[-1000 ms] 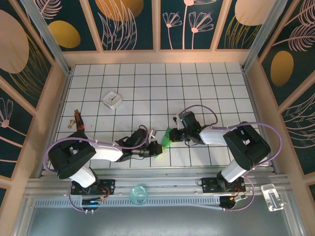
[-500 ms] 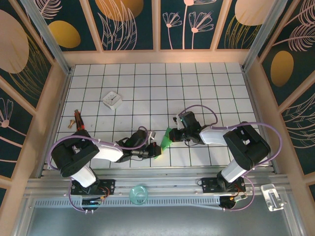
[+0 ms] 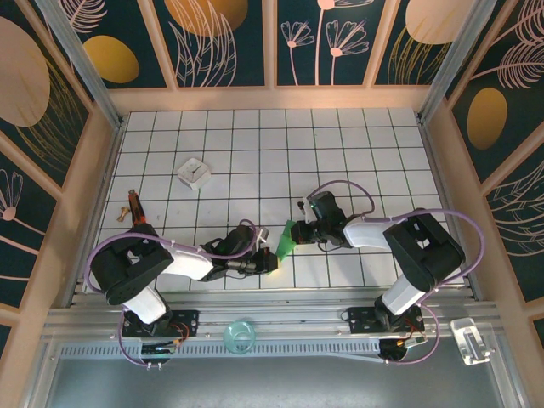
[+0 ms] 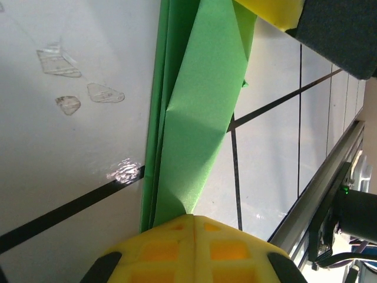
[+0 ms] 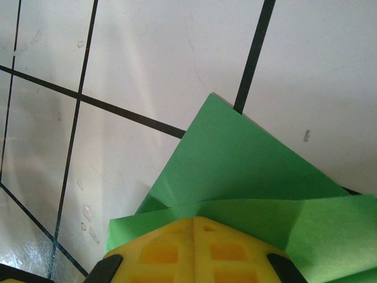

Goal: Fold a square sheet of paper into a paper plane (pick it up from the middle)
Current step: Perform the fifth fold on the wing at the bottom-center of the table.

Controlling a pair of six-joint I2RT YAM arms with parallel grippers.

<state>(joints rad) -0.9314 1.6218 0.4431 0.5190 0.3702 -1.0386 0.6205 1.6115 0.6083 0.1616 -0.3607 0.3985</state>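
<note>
The square sheet of paper (image 3: 286, 239) is bright green and folded into a narrow, layered dart shape, low over the tiles near the front middle. My left gripper (image 3: 272, 257) is shut on its near-left end, and in the left wrist view the folded strip (image 4: 200, 118) runs away from the gripper (image 4: 194, 217). My right gripper (image 3: 299, 231) is shut on the other end. In the right wrist view a creased flap and a pointed corner of the paper (image 5: 247, 159) spread out beyond that gripper (image 5: 194, 219). The right gripper's yellow fingertip (image 4: 274, 12) shows at the strip's far end.
A small white square box (image 3: 194, 172) lies at the back left, with a small brown item (image 3: 133, 206) near the left wall. A teal round object (image 3: 240, 334) sits on the front rail (image 3: 297, 319). Tape scraps (image 4: 59, 62) stick to the tiles beside the paper.
Almost nothing differs: both grippers stay shut on the green paper, and the left one has edged slightly lower.
</note>
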